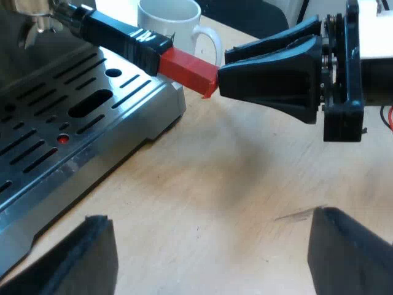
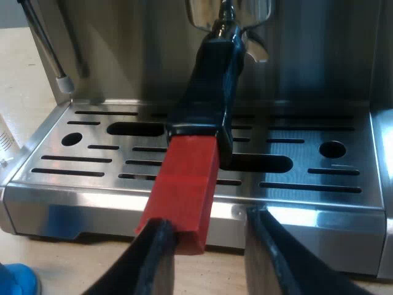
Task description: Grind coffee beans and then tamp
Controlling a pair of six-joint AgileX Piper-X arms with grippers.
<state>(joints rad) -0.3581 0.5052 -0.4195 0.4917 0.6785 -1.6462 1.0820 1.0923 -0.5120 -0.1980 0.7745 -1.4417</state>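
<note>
Your left gripper [image 1: 209, 218] is hovering low over the light wooden table [image 1: 245, 178], its fingers [image 1: 92, 258] spreading wide with nothing between them, just beside the drip tray [image 1: 55, 141] of the espresso machine [image 2: 123, 55]. Your right gripper [image 2: 209, 221] is reaching level toward the machine's front, its fingers [image 2: 273, 258] standing a little apart at the tip of the red end [image 2: 184, 190]. One finger is overlapping a corner of that red end (I cannot tell whether it is touching), and the other is sitting clear beside it. The portafilter [image 2: 212, 80] is hanging locked under the group head [image 2: 227, 12], its dark handle jutting out over the slotted tray. A white mug [image 1: 169, 24] is standing on the table near the handle. A steam wand [image 2: 46, 43] is angling down at the tray's far corner, and something blue [image 2: 15, 279] is lying on the table below the tray's front edge.
</note>
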